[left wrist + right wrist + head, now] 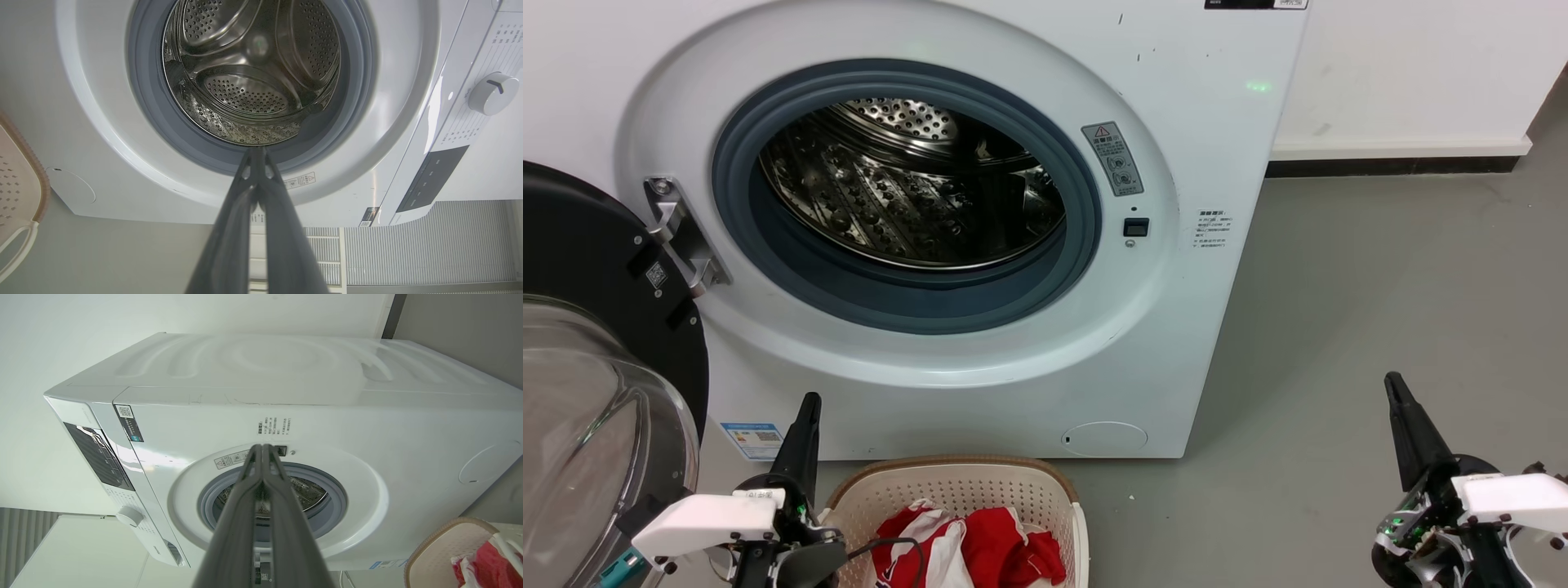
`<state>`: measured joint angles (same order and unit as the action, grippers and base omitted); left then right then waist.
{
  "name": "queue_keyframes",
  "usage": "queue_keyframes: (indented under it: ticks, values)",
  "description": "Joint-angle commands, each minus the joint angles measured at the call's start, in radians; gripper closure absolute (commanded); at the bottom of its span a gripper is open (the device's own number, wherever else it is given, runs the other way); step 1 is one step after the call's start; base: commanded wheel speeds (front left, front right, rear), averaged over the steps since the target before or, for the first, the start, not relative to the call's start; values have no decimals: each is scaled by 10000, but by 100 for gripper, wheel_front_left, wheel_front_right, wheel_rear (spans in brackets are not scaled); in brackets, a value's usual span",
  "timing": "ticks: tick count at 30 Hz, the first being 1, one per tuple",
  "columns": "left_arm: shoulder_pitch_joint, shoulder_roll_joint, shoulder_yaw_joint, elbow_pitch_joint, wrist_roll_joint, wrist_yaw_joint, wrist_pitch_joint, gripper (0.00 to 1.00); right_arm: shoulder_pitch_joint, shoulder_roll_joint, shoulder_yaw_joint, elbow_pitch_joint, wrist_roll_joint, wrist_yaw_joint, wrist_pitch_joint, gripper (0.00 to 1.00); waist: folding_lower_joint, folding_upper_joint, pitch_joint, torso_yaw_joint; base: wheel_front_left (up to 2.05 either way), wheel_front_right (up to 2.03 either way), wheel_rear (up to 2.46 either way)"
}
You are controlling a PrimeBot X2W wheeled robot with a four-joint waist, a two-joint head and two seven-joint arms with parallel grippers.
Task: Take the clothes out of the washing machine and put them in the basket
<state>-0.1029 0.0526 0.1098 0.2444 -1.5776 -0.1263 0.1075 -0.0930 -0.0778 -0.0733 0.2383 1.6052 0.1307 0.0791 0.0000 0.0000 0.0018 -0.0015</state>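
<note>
Both my jaws are pinched shut, tips touching: left jaws just beside the basket [964, 490], right jaws over the floor [1339, 327]. The clothes [992, 543] sit in the basket, right in front of the washer [1217, 163], door [596, 245] open.

We see a smooth grey floor [1380, 310] running off to the right, matte and evenly lit, with a few faint scuffs. Behind it stands a white wall [1421, 65], which ends in a white ledge [1396, 149] above a dark baseboard strip [1388, 166]. In the right wrist view the white wall meets the grey floor [461, 318] at a dark baseboard strip. In the 2 wrist views we find a ribbed grey panel [425, 253] of fine parallel slats, set beside a plain white surface [81, 555]. The light is soft and even.
</note>
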Motion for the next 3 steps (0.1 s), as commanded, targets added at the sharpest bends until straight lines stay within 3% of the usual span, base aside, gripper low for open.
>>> queue_keyframes:
  ticks: [1, 3]
  values:
    - [-85, -31, 62, 14, -181, -49, 65, 100, -154, 11, -30, 36, 208, 0, 38, 100, 0, 0, 4, 5, 0, 0, 0]
    - [-106, -40, 74, 19, -321, -68, 85, 100, -155, 16, -50, 64, 345, -1, 72, 100, 0, 0, 10, 11, 0, 0, 0]
